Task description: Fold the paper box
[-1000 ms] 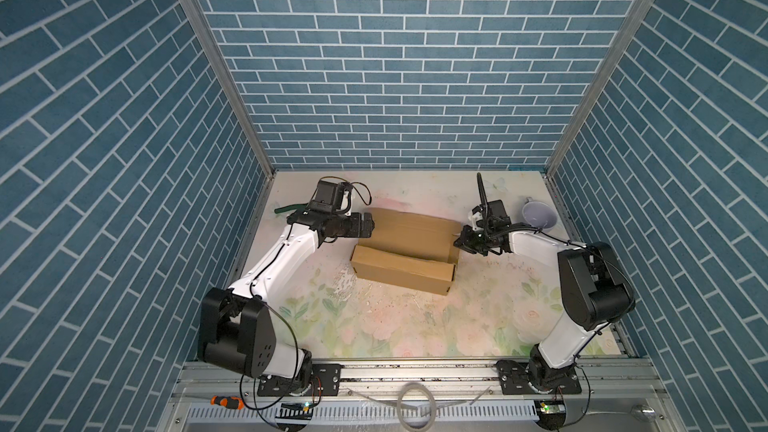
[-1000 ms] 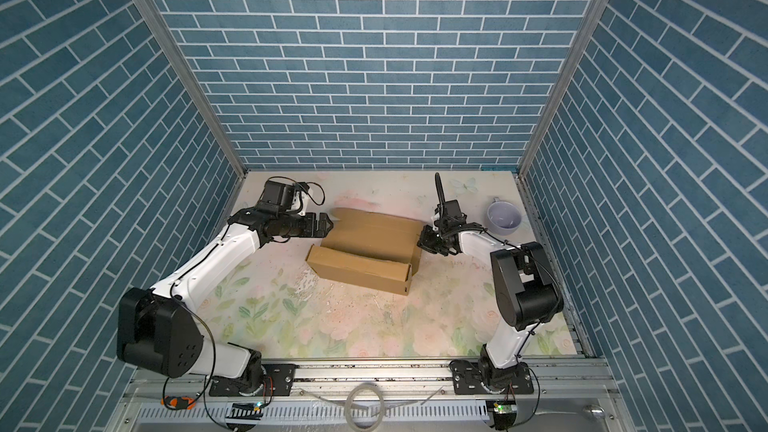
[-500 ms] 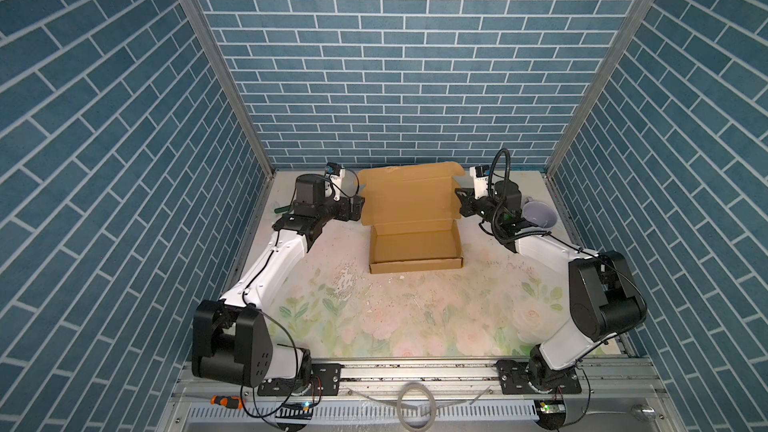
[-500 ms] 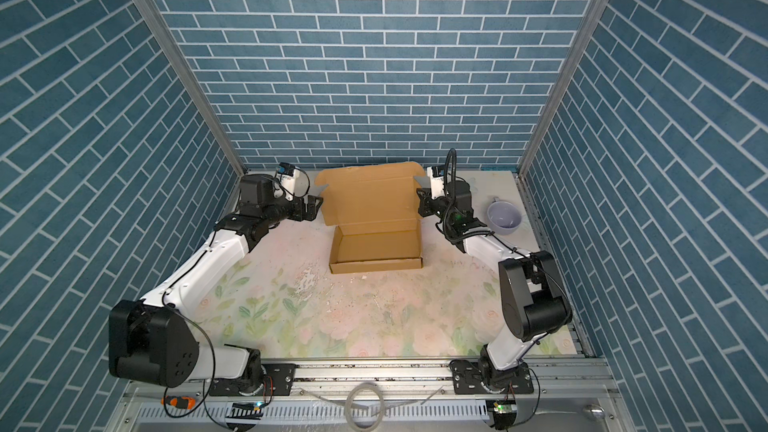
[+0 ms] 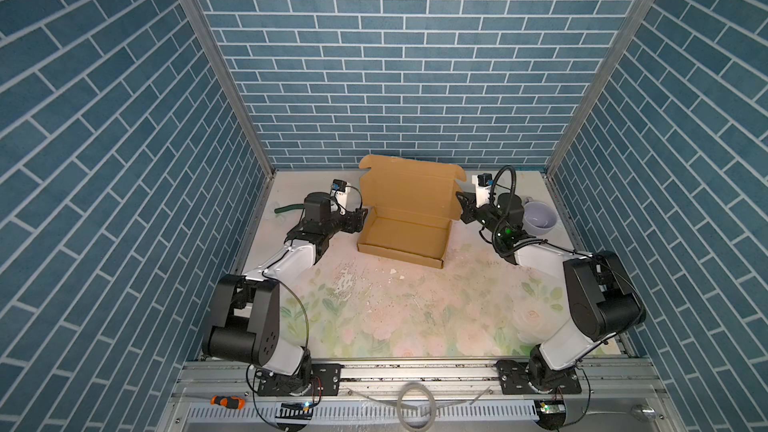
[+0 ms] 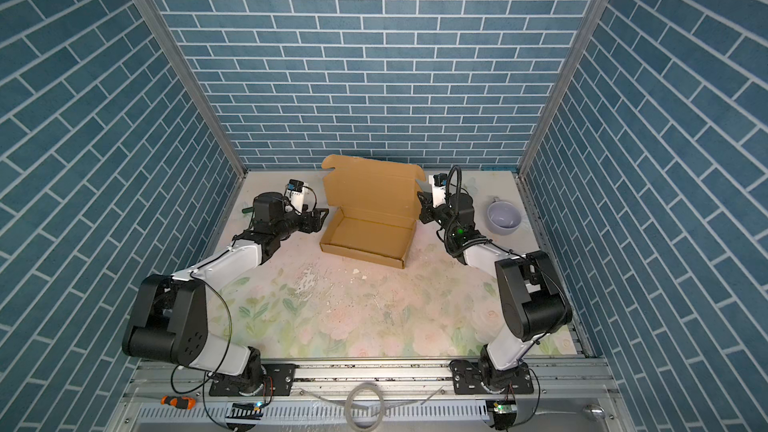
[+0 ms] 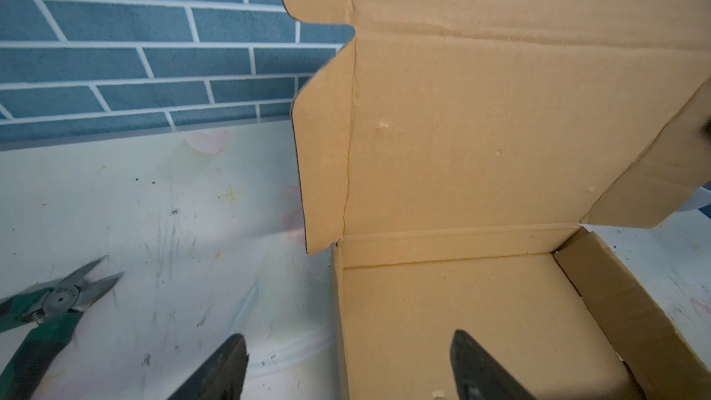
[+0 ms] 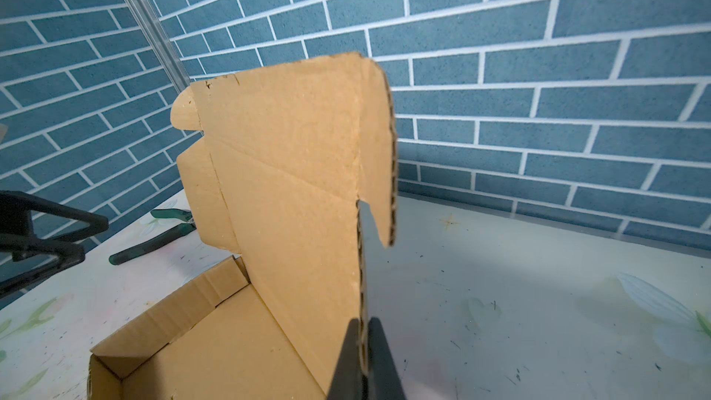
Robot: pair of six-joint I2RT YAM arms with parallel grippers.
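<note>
The paper box (image 5: 403,234) (image 6: 368,234) is brown cardboard, a shallow tray on the table with its lid standing upright at the back. My left gripper (image 5: 362,218) (image 6: 322,218) (image 7: 348,336) is open at the tray's left wall; that wall (image 7: 338,321) runs between the two fingers, one outside and one over the tray floor. My right gripper (image 5: 462,207) (image 6: 422,209) (image 8: 363,325) is shut on the lid's right edge (image 8: 359,263). The lid's side flaps (image 7: 327,148) stick out.
A lavender cup (image 5: 539,218) (image 6: 504,218) stands right of the right wrist. Green-handled cutters (image 5: 286,209) (image 7: 57,302) (image 8: 154,240) lie behind the left wrist. The brick back wall (image 5: 407,118) is close behind the lid. An orange screwdriver (image 5: 226,401) lies on the front rail.
The lid has gone from lying behind the tray to standing upright. The box and both grippers have moved toward the back wall. The right gripper has stayed shut.
</note>
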